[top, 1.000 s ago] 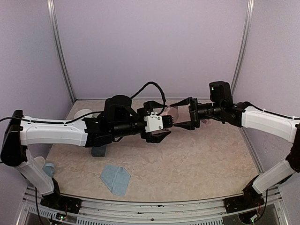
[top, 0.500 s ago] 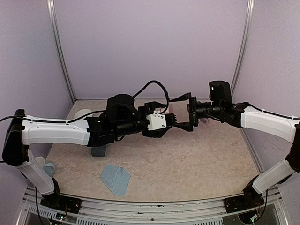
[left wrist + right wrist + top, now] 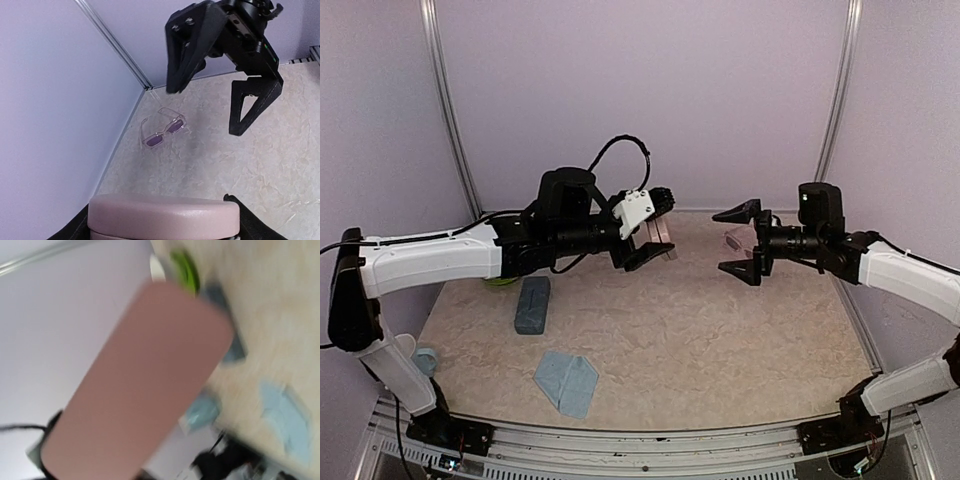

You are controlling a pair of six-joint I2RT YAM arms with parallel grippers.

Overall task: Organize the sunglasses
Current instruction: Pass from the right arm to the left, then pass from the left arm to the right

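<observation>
A pair of sunglasses point(image 3: 162, 132) with a pale clear frame and purplish lenses lies on the table near the back right corner. From above the sunglasses point(image 3: 733, 240) show as a small pale shape. My left gripper point(image 3: 655, 235) is shut on a closed pink case point(image 3: 657, 232), held above the table's back middle. In the left wrist view the pink case point(image 3: 162, 217) sits between my fingers. My right gripper point(image 3: 717, 241) stands wide open and empty, facing the case from the right and hovering over the sunglasses. The right wrist view is blurred, with the pink case point(image 3: 140, 385) across its middle.
A blue-grey case point(image 3: 532, 303) lies on the left of the table, with a green object point(image 3: 500, 283) behind it. A light-blue cloth point(image 3: 567, 382) lies near the front. Another pale-blue thing point(image 3: 425, 357) sits at the left edge. Walls enclose the table.
The two grippers met at the pink case. The left one closed on it and carried it left and back. The right one opened, let go and drew back to the right.
</observation>
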